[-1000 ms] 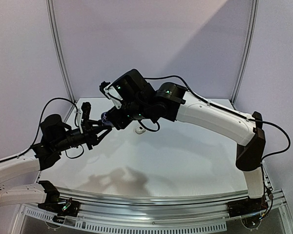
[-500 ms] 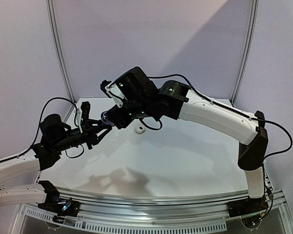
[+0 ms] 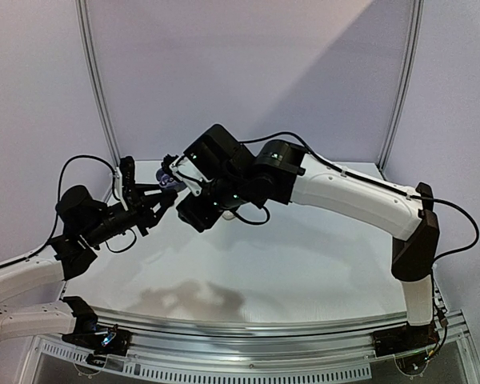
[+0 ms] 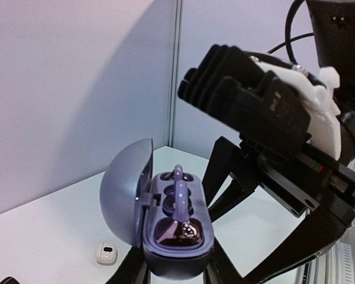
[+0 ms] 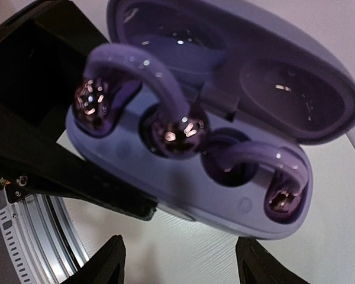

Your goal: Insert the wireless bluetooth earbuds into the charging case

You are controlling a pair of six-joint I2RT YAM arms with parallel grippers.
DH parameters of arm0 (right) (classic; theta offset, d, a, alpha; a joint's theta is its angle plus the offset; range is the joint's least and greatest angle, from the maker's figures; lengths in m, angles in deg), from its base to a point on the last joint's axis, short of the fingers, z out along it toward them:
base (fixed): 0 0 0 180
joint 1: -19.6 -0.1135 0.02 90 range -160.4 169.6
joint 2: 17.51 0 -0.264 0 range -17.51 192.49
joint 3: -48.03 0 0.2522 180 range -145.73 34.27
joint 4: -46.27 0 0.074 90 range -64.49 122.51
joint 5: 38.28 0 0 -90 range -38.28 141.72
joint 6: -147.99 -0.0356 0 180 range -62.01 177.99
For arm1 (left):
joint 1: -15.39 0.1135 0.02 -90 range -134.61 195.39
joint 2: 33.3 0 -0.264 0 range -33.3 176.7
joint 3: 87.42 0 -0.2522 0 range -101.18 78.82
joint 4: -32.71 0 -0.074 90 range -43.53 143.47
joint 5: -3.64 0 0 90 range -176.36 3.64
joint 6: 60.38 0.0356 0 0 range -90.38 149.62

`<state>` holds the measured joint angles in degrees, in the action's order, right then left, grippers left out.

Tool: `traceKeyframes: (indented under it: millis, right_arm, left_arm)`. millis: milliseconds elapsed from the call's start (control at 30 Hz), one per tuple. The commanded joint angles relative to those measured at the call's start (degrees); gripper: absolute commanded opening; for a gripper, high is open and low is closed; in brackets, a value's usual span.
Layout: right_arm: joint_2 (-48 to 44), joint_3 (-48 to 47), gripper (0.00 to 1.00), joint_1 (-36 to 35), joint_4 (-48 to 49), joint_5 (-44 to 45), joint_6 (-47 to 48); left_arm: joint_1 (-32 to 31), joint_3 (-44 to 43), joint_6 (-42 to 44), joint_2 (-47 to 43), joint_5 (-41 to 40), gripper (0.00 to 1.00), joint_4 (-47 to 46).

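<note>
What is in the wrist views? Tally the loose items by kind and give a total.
Purple earbuds: 2
Purple charging case, open: 1
Small white object: 1
Total: 4

An open purple charging case (image 4: 178,253) has two hooked purple earbuds (image 4: 180,198) standing in it.

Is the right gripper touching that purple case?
Apart. The right wrist view shows white table between the right gripper and the purple case.
</note>
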<state>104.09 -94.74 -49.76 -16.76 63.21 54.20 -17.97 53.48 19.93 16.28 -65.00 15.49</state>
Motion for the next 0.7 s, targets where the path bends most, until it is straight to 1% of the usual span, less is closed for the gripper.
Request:
traceKeyframes:
  millis: [0, 233, 367, 467, 533, 600, 667]
  right_arm:
    - [-1.7, 0.9, 0.64, -0.1, 0.1, -0.1, -0.1]
    - [-8.6, 6.2, 0.64, -0.1, 1.9, 3.3, -1.4]
    - [-14.0, 9.7, 0.63, -0.1, 1.6, 3.0, -2.3]
    - [-18.7, 13.5, 0.57, -0.1, 4.8, -1.6, -2.5]
    - [-21.3, 15.7, 0.51, -0.5, 7.6, -5.2, -2.3]
    - [-23.8, 17.4, 0.44, -1.5, 10.1, -8.3, -1.1]
    - [-24.3, 17.5, 0.34, -2.9, 11.1, -9.5, 1.2]
  left_arm:
    - [0.0, -0.3, 0.0, -0.5, -0.2, 0.0, -1.7]
    - [0.0, -0.3, 0.8, -0.7, -0.2, 0.0, -0.4]
    - [0.0, 0.0, 2.1, -1.0, 2.4, 0.0, 0.2]
    - [0.0, 0.2, 4.5, -0.9, 9.5, 0.0, 0.5]
    - [0.0, 0.4, 5.0, -0.8, 14.3, 0.0, 1.0]
    - [0.0, 0.2, 4.7, -0.6, 17.8, 0.0, 1.5]
    - [-0.1, 0.1, 4.2, -0.3, 20.2, 0.0, 1.8]
